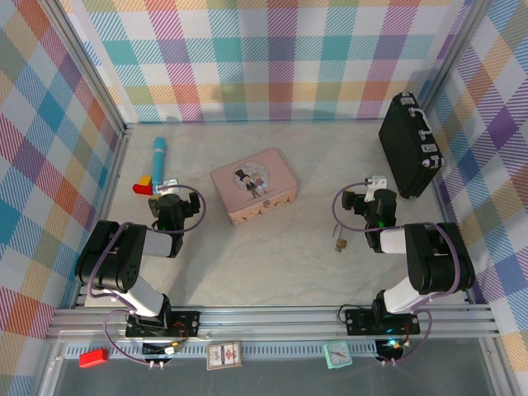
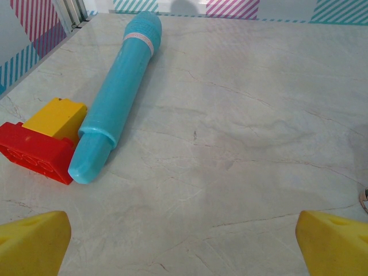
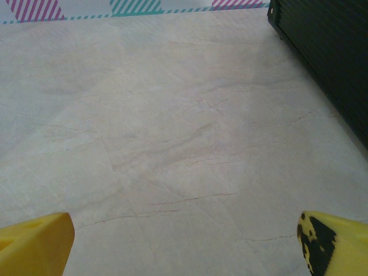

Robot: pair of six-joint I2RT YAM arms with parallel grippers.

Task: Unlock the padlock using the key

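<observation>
The tiny brass padlock (image 1: 339,242) lies on the pale table just left of my right arm's forearm, near the front. A thin dark sliver (image 1: 335,228) right behind it may be the key; it is too small to be sure. My right gripper (image 1: 377,183) (image 3: 184,250) rests further back than the padlock and to its right, facing bare table, open, its yellow fingertips (image 3: 34,244) wide apart with nothing between them. My left gripper (image 1: 167,185) (image 2: 184,253) sits at the table's left side, also open and holding nothing.
A pink tin (image 1: 253,186) stands mid-table between the arms. A black case (image 1: 410,145) (image 3: 328,57) lies at the back right. A teal cylinder (image 1: 158,153) (image 2: 118,92) and red and yellow blocks (image 1: 144,185) (image 2: 40,138) lie just ahead of the left gripper.
</observation>
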